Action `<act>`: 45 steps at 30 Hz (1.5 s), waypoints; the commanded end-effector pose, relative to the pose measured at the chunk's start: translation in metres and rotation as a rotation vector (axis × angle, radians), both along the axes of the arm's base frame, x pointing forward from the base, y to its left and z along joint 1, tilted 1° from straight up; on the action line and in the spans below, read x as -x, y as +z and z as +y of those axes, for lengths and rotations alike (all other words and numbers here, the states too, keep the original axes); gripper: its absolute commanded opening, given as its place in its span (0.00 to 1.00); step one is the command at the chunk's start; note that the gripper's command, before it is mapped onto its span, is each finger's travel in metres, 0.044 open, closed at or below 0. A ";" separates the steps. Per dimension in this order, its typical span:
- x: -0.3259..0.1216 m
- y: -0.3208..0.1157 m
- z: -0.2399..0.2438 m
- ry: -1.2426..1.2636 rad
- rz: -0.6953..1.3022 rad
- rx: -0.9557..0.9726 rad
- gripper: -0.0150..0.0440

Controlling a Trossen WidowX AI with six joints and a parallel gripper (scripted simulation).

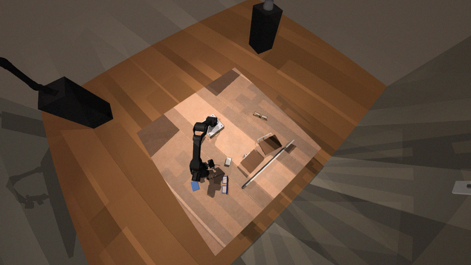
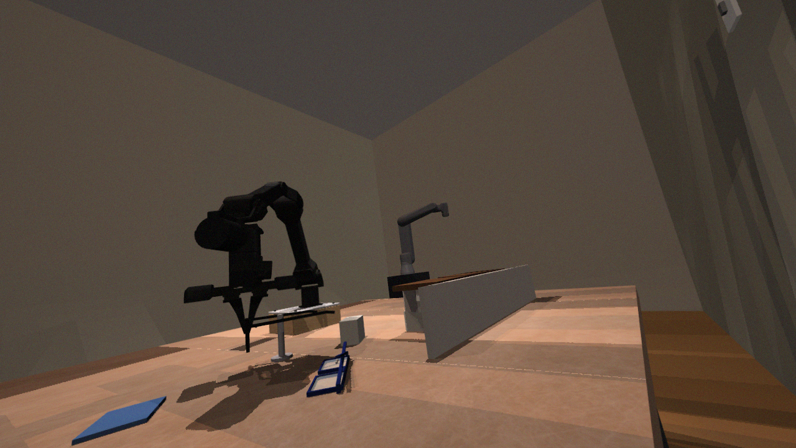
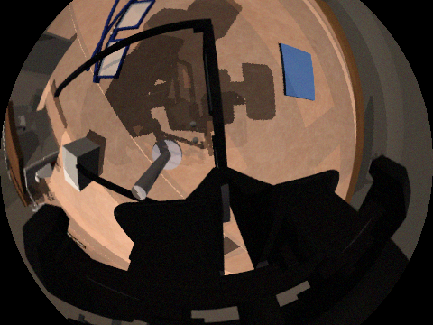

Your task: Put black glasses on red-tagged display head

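Observation:
My gripper (image 2: 245, 322) (image 3: 219, 171) is shut on the black glasses (image 2: 247, 341) (image 3: 211, 81) at the middle of their front and holds them above the table. The front hangs edge-on below the fingers in the exterior view, and both temples stick out open to the right, towards the heads' side. In the wrist view the temples point left. The two display heads are mostly hidden under brown panels (image 1: 252, 161) (image 1: 270, 145). A pale frame (image 1: 264, 137) shows at the farther head. No red spot shows near the heads in the wrist view; I cannot tell which head bears one.
A grey post (image 2: 281, 334) (image 3: 153, 173) stands close to the held glasses. A white block (image 1: 227, 161) (image 2: 351, 330) (image 3: 81, 164), blue glasses (image 1: 227, 184) (image 2: 341, 373), a blue cloth (image 1: 194, 186) (image 2: 122, 419) (image 3: 299, 72) and brown glasses (image 1: 260, 116) lie around. A long upright panel (image 1: 269, 163) (image 2: 478, 312) stands behind the heads.

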State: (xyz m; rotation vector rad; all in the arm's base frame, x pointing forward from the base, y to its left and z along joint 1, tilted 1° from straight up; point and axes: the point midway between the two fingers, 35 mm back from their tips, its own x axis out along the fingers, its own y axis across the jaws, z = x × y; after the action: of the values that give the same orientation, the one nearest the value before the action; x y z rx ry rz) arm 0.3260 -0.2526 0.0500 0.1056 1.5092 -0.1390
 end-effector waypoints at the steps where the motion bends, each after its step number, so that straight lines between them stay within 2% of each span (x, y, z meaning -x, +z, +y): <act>1: -0.001 -0.002 -0.002 -0.002 0.003 -0.002 0.25; 45: -0.016 0.000 -0.011 -0.002 0.001 -0.001 0.25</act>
State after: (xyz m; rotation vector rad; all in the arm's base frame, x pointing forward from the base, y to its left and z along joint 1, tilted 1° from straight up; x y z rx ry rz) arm 0.3402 -0.2629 0.0514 0.1041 1.5084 -0.1382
